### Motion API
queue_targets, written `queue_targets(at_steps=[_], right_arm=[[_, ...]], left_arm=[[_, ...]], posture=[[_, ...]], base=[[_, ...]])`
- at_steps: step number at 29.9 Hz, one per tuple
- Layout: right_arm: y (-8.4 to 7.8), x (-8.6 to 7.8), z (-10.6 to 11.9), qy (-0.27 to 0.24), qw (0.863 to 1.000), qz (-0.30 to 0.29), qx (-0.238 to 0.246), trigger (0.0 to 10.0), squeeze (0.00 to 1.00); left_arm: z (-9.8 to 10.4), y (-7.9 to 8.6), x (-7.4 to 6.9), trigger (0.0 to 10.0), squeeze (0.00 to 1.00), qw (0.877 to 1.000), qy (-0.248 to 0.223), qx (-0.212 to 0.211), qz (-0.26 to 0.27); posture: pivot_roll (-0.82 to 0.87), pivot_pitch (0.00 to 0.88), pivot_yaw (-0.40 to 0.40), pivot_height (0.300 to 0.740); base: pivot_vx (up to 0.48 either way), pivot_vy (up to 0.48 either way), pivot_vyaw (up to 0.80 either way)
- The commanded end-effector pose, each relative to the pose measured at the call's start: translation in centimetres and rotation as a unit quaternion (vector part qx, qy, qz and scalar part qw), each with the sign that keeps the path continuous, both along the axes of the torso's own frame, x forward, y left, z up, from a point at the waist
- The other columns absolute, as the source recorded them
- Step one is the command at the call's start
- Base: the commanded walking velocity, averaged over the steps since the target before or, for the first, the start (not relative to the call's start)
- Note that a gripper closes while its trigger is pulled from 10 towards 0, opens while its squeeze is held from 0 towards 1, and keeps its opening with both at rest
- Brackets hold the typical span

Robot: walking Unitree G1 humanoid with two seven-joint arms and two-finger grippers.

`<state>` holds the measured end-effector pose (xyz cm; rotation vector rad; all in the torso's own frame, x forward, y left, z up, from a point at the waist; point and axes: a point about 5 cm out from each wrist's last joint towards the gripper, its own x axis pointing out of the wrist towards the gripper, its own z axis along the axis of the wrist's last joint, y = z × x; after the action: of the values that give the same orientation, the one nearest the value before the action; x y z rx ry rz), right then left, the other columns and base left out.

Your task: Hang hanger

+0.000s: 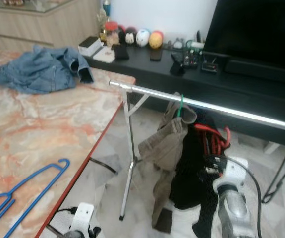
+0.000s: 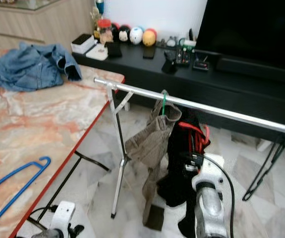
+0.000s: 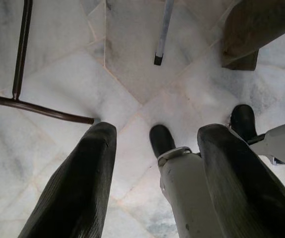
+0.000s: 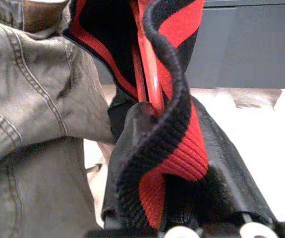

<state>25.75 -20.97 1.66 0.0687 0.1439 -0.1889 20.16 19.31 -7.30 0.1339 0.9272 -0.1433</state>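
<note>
A silver clothes rail [image 1: 216, 107] crosses the middle of the view. From it hangs a khaki garment [image 1: 164, 144] on a green hanger [image 1: 181, 106]. Just right of it and below the rail, my right gripper [image 4: 154, 111] is shut on a red hanger [image 4: 149, 69] that carries a black and red garment [image 1: 189, 168]. The red hook [image 1: 226, 134] sits under the rail, apart from it. My left gripper [image 3: 157, 130] hangs open low over the floor, holding nothing. A blue hanger [image 1: 28, 191] lies on the table's near corner.
A marble-topped table [image 1: 33, 129] with a denim jacket [image 1: 43, 69] stands on the left, close to the rail's end. Behind the rail runs a black TV console [image 1: 147, 69] with small items and a large screen [image 1: 261, 25]. The rail's leg [image 3: 163, 29] stands on the tiled floor.
</note>
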Motion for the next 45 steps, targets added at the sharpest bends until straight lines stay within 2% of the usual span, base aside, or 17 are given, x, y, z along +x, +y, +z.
queue_targets(at_steps=[1, 3, 5, 11, 19, 36, 45], right_arm=[[0.3, 0.5, 1.8, -0.055, 0.998, 0.004, -0.012, 10.0, 0.0], [0.5, 0.1, 1.7, -0.055, 0.998, 0.004, -0.009, 10.0, 0.0], [0.5, -0.4, 0.5, -0.028, 1.0, 0.004, -0.009, 10.0, 0.0], [0.2, -0.6, 0.0, -0.006, 1.0, 0.001, -0.009, 10.0, 0.0], [-0.1, 0.4, 0.7, -0.015, 1.0, -0.006, -0.006, 10.0, 0.0], [0.4, 0.8, 0.9, -0.016, 1.0, -0.002, -0.004, 10.0, 0.0], [0.1, 0.9, 0.8, -0.014, 1.0, -0.009, 0.002, 10.0, 0.0]], left_arm=[[-0.1, 0.3, -0.2, 10.0, 0.0, 1.0, 0.0, 0.001, 0.008], [0.0, 0.3, -0.2, 10.0, 0.0, 1.0, -0.002, 0.001, 0.009], [0.0, 0.3, -0.1, 10.0, 0.0, 1.0, -0.002, 0.003, 0.008], [0.0, 0.4, -0.1, 10.0, 0.0, 1.0, -0.001, 0.004, 0.006], [-0.1, 0.4, -0.2, 10.0, 0.0, 1.0, -0.001, 0.002, 0.003], [-0.1, 0.5, -0.5, 10.0, 0.0, 1.0, -0.001, -0.003, 0.002], [-0.2, 0.5, -0.6, 10.0, 0.0, 1.0, 0.0, -0.004, 0.001]], posture=[[-0.06, 0.036, -0.003, 0.74], [-0.06, 0.035, -0.002, 0.74], [-0.06, 0.03, -0.002, 0.74], [-0.06, 0.019, 0.001, 0.74], [-0.06, 0.008, 0.003, 0.74], [-0.06, 0.0, 0.006, 0.74], [-0.06, 0.0, 0.009, 0.74]], base=[[0.0, 0.0, 0.0], [0.0, 0.0, 0.0], [0.0, 0.0, 0.0], [0.0, 0.0, 0.0], [0.0, 0.0, 0.0], [0.0, 0.0, 0.0], [0.0, 0.0, 0.0]])
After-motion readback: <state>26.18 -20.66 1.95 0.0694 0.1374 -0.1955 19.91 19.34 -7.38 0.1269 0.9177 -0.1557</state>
